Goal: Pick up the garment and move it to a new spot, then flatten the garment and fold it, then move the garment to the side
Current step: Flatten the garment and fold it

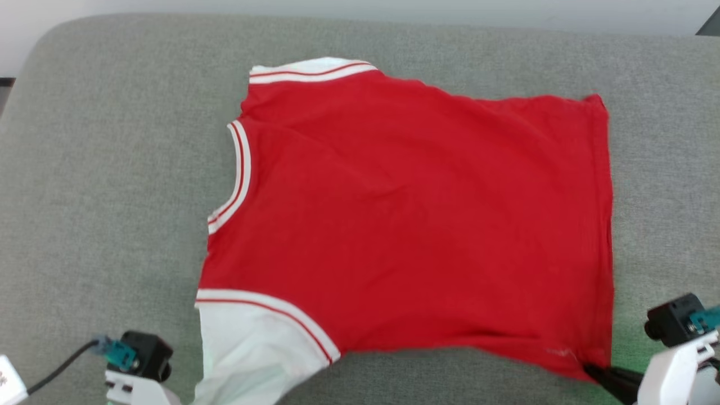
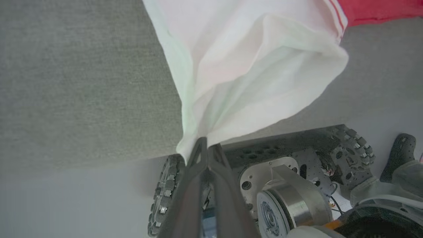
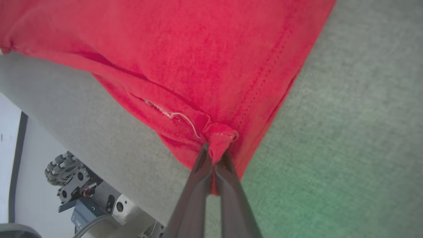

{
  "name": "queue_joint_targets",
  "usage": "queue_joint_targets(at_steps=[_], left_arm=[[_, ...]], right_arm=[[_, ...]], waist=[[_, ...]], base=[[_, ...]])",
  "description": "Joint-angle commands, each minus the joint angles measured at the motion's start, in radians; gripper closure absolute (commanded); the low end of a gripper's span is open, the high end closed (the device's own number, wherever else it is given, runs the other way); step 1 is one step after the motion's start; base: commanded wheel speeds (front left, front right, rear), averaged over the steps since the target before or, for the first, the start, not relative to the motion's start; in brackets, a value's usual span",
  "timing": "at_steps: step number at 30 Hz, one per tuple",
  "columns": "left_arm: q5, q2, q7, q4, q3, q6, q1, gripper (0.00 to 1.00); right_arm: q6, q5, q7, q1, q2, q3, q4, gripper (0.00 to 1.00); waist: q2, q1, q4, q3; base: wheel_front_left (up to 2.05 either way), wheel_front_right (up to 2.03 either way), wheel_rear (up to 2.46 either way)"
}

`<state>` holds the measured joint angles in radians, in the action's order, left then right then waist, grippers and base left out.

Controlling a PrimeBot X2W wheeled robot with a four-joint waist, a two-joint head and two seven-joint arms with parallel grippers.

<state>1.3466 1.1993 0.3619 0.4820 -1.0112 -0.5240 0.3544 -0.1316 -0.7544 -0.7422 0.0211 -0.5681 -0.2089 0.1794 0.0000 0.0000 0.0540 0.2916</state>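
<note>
The garment (image 1: 405,225), a red shirt with white sleeves and red-white striped trim, lies spread plain side up across the grey cushion. Its collar faces left and its hem faces right. My left gripper (image 2: 205,145) is shut on the edge of the near white sleeve (image 2: 244,76), which stretches off the cushion's front edge. My right gripper (image 3: 214,155) is shut on the near hem corner (image 3: 219,137) of the garment; its dark fingers (image 1: 610,378) show at the lower right of the head view. The printed number is hidden.
The grey cushion (image 1: 112,185) has bare fabric on the left, along the back and in a narrow strip on the right. The robot's wheeled base (image 2: 290,172) and pale floor (image 2: 66,205) lie below the cushion's front edge.
</note>
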Motion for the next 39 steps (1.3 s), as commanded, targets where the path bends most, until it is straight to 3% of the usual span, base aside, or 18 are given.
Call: queue_joint_targets(at_steps=[1, 7, 11, 15, 17, 21, 31, 39], left_arm=[[0.008, 0.007, 0.003, 0.012, -0.001, -0.011, -0.015, 1.0], [0.007, 0.045, 0.003, 0.07, 0.016, -0.037, -0.004, 1.0], [-0.039, 0.083, 0.008, 0.099, 0.056, -0.03, 0.062, 1.0], [-0.116, 0.103, 0.032, 0.09, 0.102, 0.012, 0.17, 1.0], [-0.163, 0.093, 0.055, 0.062, 0.12, 0.054, 0.235, 1.0], [-0.234, 0.026, 0.111, -0.051, 0.139, 0.155, 0.37, 1.0], [-0.37, -0.267, 0.169, -0.538, 0.074, 0.415, 0.635, 1.0], [-0.358, -0.409, 0.195, -0.829, 0.022, 0.516, 0.676, 1.0]], right_arm=[[0.002, -0.002, -0.019, 0.026, 0.005, 0.015, 0.016, 1.0], [0.002, 0.026, -0.067, 0.055, 0.053, 0.106, 0.106, 1.0], [0.002, 0.07, -0.059, 0.002, 0.073, 0.139, 0.141, 1.0], [0.002, 0.125, -0.022, -0.094, 0.098, 0.154, 0.125, 1.0], [0.002, 0.145, -0.001, -0.152, 0.109, 0.143, 0.1, 1.0], [0.002, 0.176, 0.035, -0.272, 0.123, 0.108, 0.013, 1.0], [0.002, 0.206, 0.14, -0.516, 0.156, -0.016, -0.298, 1.0], [0.002, 0.175, 0.168, -0.606, 0.181, -0.125, -0.483, 1.0]], waist=[[0.0, 0.0, 0.002, 0.006], [0.0, 0.0, -0.005, 0.024], [0.0, 0.0, -0.016, 0.032], [0.0, 0.0, -0.028, 0.04], [0.0, 0.0, -0.033, 0.045], [0.0, 0.0, -0.041, 0.056], [0.0, 0.0, -0.056, 0.086], [0.0, 0.0, -0.064, 0.099]], base=[[0.0, 0.0, 0.0], [0.0, 0.0, 0.0], [0.0, 0.0, 0.0], [0.0, 0.0, 0.0], [0.0, 0.0, 0.0], [0.0, 0.0, 0.0], [0.0, 0.0, 0.0], [0.0, 0.0, 0.0]])
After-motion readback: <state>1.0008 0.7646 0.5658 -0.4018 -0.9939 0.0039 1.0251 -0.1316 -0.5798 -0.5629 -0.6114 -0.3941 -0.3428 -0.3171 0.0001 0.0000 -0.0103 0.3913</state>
